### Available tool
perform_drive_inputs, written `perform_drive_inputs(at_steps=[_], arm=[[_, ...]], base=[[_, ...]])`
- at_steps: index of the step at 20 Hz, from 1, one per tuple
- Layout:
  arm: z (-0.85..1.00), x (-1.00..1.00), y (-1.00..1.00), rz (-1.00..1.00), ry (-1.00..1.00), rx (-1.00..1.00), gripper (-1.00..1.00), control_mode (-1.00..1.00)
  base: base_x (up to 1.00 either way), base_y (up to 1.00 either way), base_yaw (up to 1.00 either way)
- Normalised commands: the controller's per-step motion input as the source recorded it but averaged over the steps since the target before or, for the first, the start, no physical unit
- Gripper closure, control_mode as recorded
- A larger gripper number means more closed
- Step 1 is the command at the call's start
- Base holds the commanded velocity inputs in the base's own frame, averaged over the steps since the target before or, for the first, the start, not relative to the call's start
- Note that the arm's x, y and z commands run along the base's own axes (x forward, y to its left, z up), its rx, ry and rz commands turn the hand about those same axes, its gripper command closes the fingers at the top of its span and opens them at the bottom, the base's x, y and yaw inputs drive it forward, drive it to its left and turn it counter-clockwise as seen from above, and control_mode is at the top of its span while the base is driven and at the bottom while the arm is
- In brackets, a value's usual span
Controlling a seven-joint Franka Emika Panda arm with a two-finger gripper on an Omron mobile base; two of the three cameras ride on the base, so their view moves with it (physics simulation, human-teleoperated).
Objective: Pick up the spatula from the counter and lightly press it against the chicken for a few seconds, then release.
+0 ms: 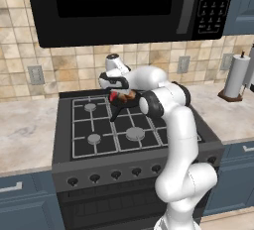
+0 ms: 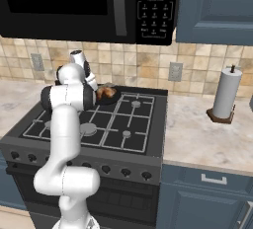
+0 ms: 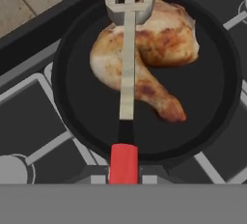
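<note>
A roasted chicken leg (image 3: 164,44) lies in a black pan (image 3: 207,107) on the stove's back burner. My gripper (image 3: 124,172) is shut on the red handle of the spatula (image 3: 127,73). The metal shaft runs across the chicken, and the slotted blade covers the chicken's far edge. I cannot tell if the blade touches the meat. In the left base view the gripper (image 1: 115,95) hangs over the pan (image 1: 121,103) beside the chicken (image 1: 130,94). In the right base view the chicken (image 2: 105,93) peeks out behind the arm.
The stove (image 1: 129,135) has several grated burners and a row of knobs at the front. A black microwave (image 1: 124,6) hangs low above the arm. A paper towel roll (image 2: 226,95) stands on the right counter (image 2: 207,139). More counter (image 1: 25,130) lies to the left.
</note>
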Motion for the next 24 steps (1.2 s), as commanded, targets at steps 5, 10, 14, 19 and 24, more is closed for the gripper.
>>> perform_drive_inputs(at_steps=[5, 10, 14, 19, 24], arm=[[-0.13, 0.00, 0.00, 0.00, 0.00, 0.00, 1.00, -1.00], [-0.14, 0.00, 0.00, 0.00, 0.01, 0.00, 1.00, -1.00], [-0.14, 0.00, 0.00, 0.00, 0.02, 0.01, 1.00, -1.00], [-0.12, 0.00, 0.00, 0.00, 0.02, 0.01, 1.00, -1.00], [-0.06, 0.00, 0.00, 0.00, 0.01, 0.01, 1.00, -1.00]], base=[[0.00, 0.00, 0.00], [0.00, 0.00, 0.00], [0.00, 0.00, 0.00], [0.00, 0.00, 0.00], [0.00, 0.00, 0.00]])
